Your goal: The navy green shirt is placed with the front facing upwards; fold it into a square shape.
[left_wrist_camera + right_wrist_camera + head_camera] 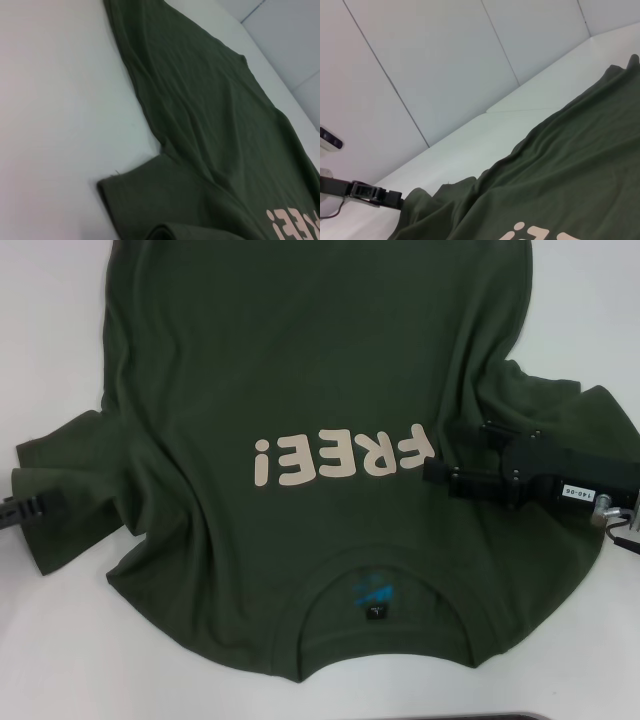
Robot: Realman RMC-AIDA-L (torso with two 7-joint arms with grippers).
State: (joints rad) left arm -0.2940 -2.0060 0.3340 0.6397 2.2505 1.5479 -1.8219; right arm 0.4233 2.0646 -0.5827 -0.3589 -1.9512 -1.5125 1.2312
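The navy green shirt (300,370) lies front up on the white table, its collar (300,625) nearest me and the cream lettering (340,457) reading upside down. It also shows in the left wrist view (210,125) and the right wrist view (570,170). My right gripper (440,451) hovers open over the chest just right of the lettering, near the bunched right sleeve (590,420). My left gripper (25,510) sits at the outer edge of the left sleeve (70,470). In the right wrist view, the left gripper (375,194) touches the sleeve's hem.
White table (50,320) surrounds the shirt on the left and near sides. White wall panels (445,60) rise behind the table's far edge. The fabric is wrinkled around both armpits. A dark object edge (520,715) shows at the near table edge.
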